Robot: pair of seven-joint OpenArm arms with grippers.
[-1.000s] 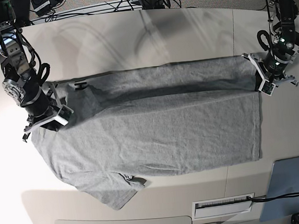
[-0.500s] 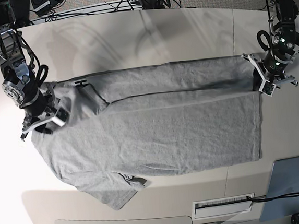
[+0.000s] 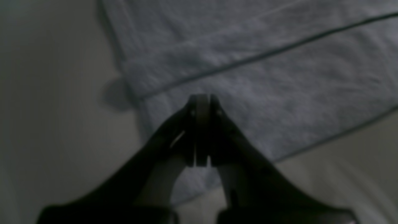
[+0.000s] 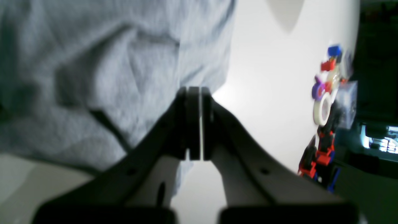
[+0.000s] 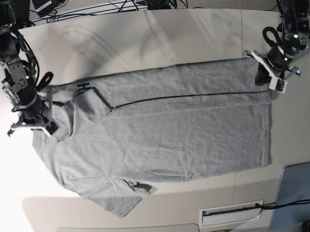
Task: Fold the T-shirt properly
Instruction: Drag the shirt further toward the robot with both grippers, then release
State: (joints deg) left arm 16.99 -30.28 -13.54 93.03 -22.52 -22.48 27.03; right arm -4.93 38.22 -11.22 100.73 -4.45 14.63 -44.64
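**T-shirt spread flat, one long edge folded over, both sets of fingers clenched on nothing**

The T-shirt (image 5: 162,134) is laid across the middle of the pale surface (image 5: 137,36), grey and plain side up over most of its area. Its far long edge is seen folded over onto the body, so that a dark line is drawn along the length of the shirt. A little black lettering (image 5: 83,88) is exposed at the collar end of that folded strip. One sleeve (image 5: 119,200) is left sticking out from the near edge of the shirt, with a small corner turned up.

The left gripper (image 5: 267,80) is held just off the hem end of the shirt, beside the folded strip. In the left wrist view its fingers (image 3: 214,130) are shown pressed together above the cloth, and no fabric is caught between them.

The right gripper (image 5: 43,126) is placed at the shoulder end of the shirt, over its edge. In the right wrist view its fingers (image 4: 182,124) are likewise shown closed tight, with nothing pinched.

A blue-grey pad (image 5: 302,185) is seen near the hem corner of the shirt, apart from it. Small coloured clutter (image 4: 326,93) is glimpsed, blurred, beyond the shoulder end of the shirt at the edge of the surface.
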